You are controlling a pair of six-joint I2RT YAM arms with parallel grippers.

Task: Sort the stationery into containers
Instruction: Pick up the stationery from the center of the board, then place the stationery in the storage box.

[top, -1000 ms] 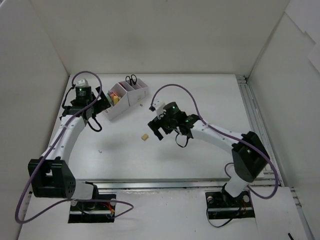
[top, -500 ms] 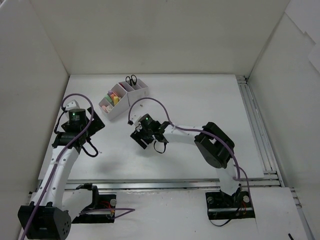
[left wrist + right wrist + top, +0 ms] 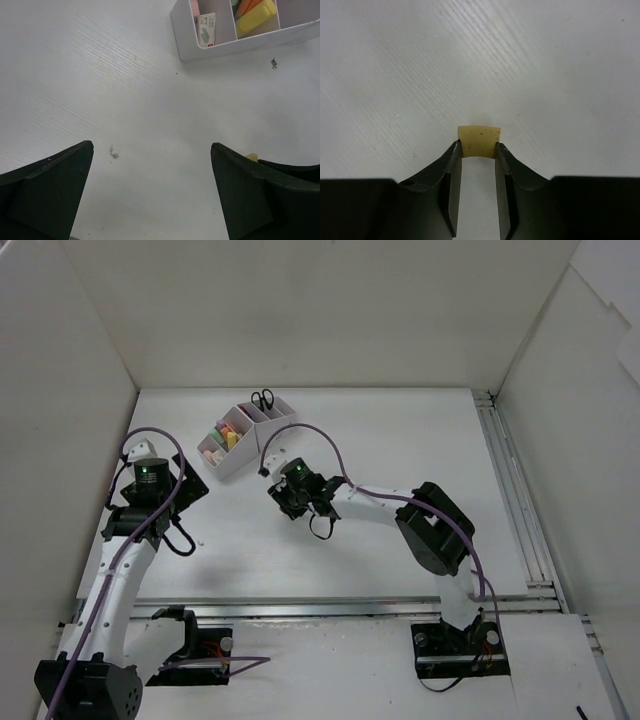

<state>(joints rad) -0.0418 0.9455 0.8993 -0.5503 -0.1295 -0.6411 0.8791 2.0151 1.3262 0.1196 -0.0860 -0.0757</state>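
A small beige eraser [image 3: 479,141] is just above the white table, pinched at its near edge by my right gripper [image 3: 478,147], which is shut on it. From above, that gripper [image 3: 290,502] covers the eraser, just below the white organizer [image 3: 245,435]. The organizer holds black scissors [image 3: 262,398] in its far compartment and coloured highlighters [image 3: 228,435] nearer. My left gripper [image 3: 152,146] hangs open over bare table, left of the organizer [image 3: 190,47], where a yellow highlighter [image 3: 255,17] and a labelled white eraser [image 3: 206,29] show.
White walls close in the table on the left, back and right. A metal rail [image 3: 515,490] runs along the right side. Small dark smudges [image 3: 114,153] mark the surface near my left gripper.
My right arm swung left to the beige eraser and its jaws closed on it. My left arm pulled back from the organizer toward the near left, still open.
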